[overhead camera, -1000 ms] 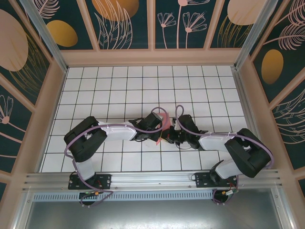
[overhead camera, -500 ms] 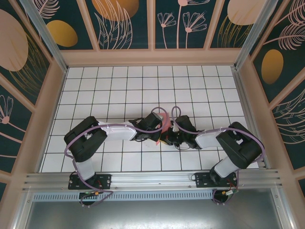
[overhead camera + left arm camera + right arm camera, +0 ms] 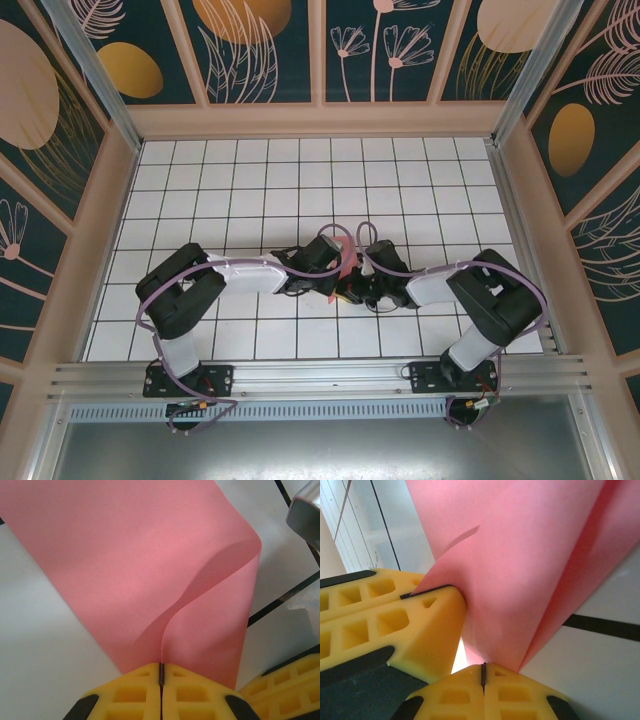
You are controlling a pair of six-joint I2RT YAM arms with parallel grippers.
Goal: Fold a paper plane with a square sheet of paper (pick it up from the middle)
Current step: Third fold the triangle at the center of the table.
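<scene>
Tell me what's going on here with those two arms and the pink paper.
Two robot arms meet at the middle of the table, folding a paper plane. The left arm's fingers and the right arm's fingers are each shut on the pink sheet, pinching it close together. The sheet is bowed over loosely, not yet a dart.

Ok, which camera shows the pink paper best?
Left wrist: the pink paper spreads wide, its curled fold plain. Right wrist shows it close, pinched by yellow fingers. Top external shows a small pink sliver.

The square sheet of paper (image 3: 125,555), plain salmon-pink, is doubled over in a soft curl.
</scene>
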